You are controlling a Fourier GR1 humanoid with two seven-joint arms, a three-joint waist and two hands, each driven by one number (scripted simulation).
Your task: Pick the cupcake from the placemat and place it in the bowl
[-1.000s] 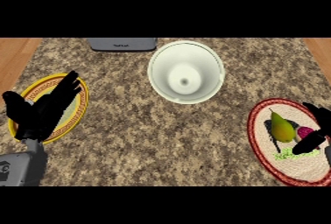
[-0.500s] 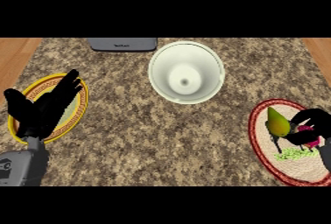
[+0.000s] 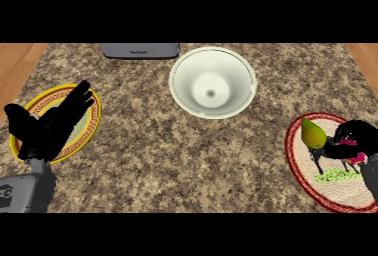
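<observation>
Your right hand [image 3: 354, 136] curls round the pink-topped cupcake [image 3: 357, 158], seemingly not yet lifted off the red-rimmed woven placemat [image 3: 336, 195] at 4 o'clock. The deep white bowl [image 3: 192, 75] at 12 o'clock holds nothing. Your left hand [image 3: 48, 130] rests open at 9 o'clock.

Even, fairly bright light lay over the counter [image 3: 170, 150] around the bowl [image 3: 212, 70], whose white inside darkened softly to grey toward its centre.

Yellow plate [image 3: 40, 102], pear [image 3: 311, 134], grey appliance [image 3: 140, 50]
</observation>
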